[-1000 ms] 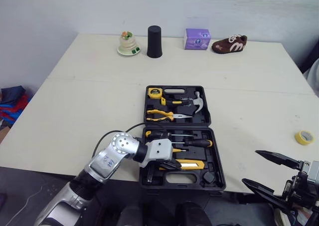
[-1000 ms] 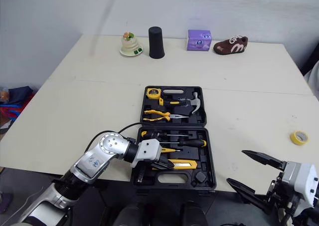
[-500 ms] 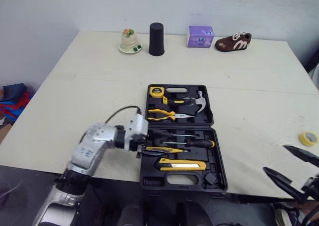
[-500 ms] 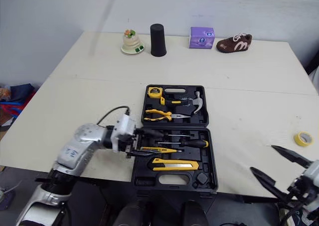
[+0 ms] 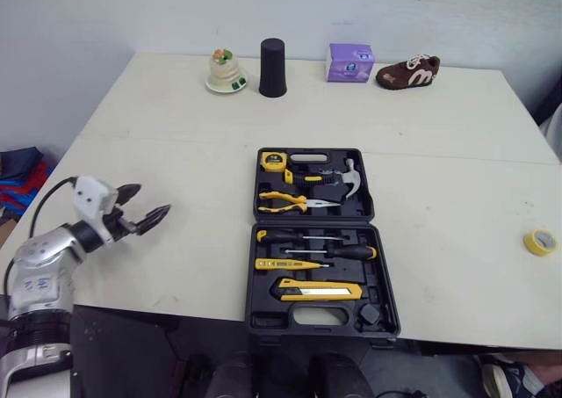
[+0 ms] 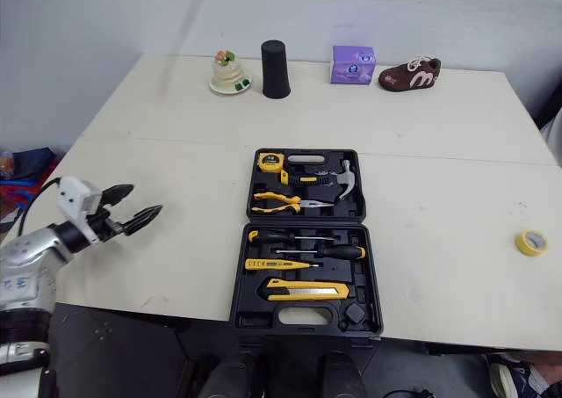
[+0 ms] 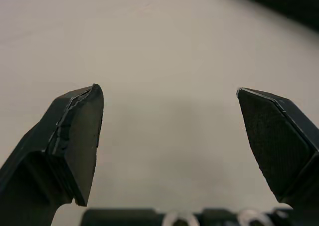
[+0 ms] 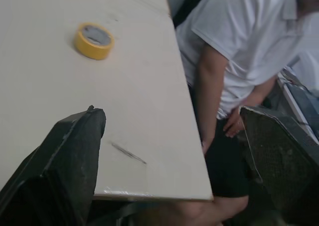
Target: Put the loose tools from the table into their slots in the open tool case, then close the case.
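Note:
The black tool case [image 5: 379, 240] lies open in the middle of the table. Its far half holds a tape measure [image 5: 273, 162], a hammer [image 5: 348, 177] and pliers [image 5: 285, 202]. Its near half holds screwdrivers [image 5: 338, 251], a yellow tester [image 5: 285, 264] and a utility knife [image 5: 316, 289]. My left gripper [image 5: 151, 199] hovers open and empty over bare table near the left edge, well left of the case. In the right wrist view my right gripper [image 8: 172, 111] stands open and empty by the table's right edge, near a yellow tape roll [image 8: 93, 40].
The yellow tape roll [image 5: 538, 241] lies near the table's right edge. Along the far edge stand a figurine [image 5: 226, 73], a black cup [image 5: 272, 68], a purple box [image 5: 349, 63] and a brown shoe [image 5: 407, 73]. A person in a white shirt [image 8: 244, 36] sits beside the right edge.
My left gripper opened, left the case's near half and drew back to the left. My right gripper moved out of the head views.

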Controlling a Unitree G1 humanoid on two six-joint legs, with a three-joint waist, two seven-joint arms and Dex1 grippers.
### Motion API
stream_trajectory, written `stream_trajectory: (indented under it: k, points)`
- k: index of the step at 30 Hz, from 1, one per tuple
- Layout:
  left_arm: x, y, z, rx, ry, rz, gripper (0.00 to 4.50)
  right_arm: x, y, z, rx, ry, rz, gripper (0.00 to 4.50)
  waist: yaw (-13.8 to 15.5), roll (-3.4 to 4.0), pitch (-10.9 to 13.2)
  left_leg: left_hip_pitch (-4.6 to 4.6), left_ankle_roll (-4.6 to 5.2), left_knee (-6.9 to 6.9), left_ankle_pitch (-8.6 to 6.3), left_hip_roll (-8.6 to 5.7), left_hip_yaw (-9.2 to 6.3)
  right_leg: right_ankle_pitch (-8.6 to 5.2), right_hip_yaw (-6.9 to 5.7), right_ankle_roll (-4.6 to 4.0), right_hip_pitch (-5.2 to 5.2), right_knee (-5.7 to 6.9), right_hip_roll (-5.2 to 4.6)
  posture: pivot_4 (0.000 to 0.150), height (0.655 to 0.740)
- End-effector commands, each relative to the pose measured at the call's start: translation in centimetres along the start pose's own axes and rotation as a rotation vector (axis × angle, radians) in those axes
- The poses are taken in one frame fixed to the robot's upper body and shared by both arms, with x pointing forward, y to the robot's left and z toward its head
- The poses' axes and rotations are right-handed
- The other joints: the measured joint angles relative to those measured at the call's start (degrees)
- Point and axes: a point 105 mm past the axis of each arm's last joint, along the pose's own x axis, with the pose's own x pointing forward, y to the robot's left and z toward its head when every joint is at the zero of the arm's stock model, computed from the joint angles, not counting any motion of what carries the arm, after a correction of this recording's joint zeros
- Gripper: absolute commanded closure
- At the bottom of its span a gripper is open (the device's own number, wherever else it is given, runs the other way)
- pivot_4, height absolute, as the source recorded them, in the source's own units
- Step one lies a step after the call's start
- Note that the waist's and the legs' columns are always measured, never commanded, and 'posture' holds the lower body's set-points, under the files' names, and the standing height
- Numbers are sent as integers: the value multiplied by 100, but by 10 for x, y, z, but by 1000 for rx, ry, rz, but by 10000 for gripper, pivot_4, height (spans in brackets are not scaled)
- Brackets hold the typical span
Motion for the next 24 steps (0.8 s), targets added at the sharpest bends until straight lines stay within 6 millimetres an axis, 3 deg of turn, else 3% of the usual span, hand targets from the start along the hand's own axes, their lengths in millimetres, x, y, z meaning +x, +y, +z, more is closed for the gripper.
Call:
stream_trajectory:
  k: [1,5,12,17,21,24]
  points:
    - [-39,51,3,2,0,278,526,-32,-31,-25,49,95,-216,0,0,-6,2,0,-10,-24,7,0,0,-3,0,-6,-9,-1,0,1500,7341]
    - [-48,55,-3,-19,11,338,526,-35,-32,-34,115,95,-278,0,-2,0,0,0,-22,-60,27,-1,7,-10,0,-19,-31,3,0,1500,7341]
    - [-31,45,16,-4,-55,317,526,-10,-15,-19,168,20,-228,0,0,-7,2,3,-30,-59,46,-1,13,-9,6,-18,-39,26,-1,1500,7341]
    - [0,7,55,38,-183,116,526,13,2,14,184,-68,-84,0,15,-6,2,-3,-32,-61,51,-4,20,-6,9,-13,-46,27,-1,1500,7341]
    - [21,-44,99,39,-320,-150,526,26,33,58,268,-104,202,0,15,-6,2,-2,-32,-62,76,-5,30,-4,15,-8,-46,30,1,1500,7341]
    - [28,-72,116,27,-347,-308,526,28,54,80,259,-36,419,0,5,-10,4,-2,-24,-61,80,-5,38,-3,20,-6,-46,30,4,1500,7341]
